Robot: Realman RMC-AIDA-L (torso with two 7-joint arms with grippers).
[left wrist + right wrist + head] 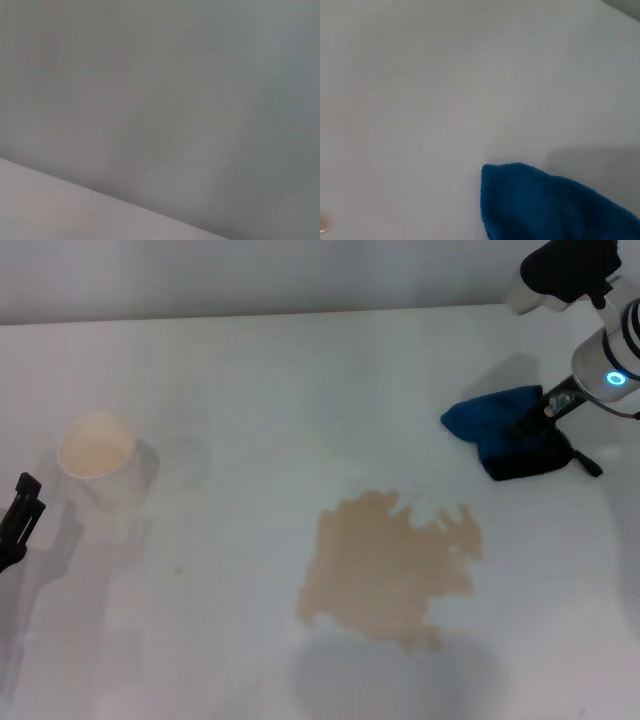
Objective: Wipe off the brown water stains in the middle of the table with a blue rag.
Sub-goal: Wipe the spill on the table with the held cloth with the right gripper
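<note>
The brown stain [390,570] is seen nearest, at the middle of the white bench [250,390]. The left gripper [18,520] is parked at 9 o'clock; its fingers' state cannot be told. A paper cup [97,455] stands beside it. At 2 o'clock, the blue rag [505,430] is pressed under the right gripper [540,418], finger state unclear.

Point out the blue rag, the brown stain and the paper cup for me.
blue rag [492,419], head view, on its bright blue upper fold.
brown water stains [385,565], head view, at the middle of the blotch.
white paper cup [122,487], head view, on its outer wall.
</note>
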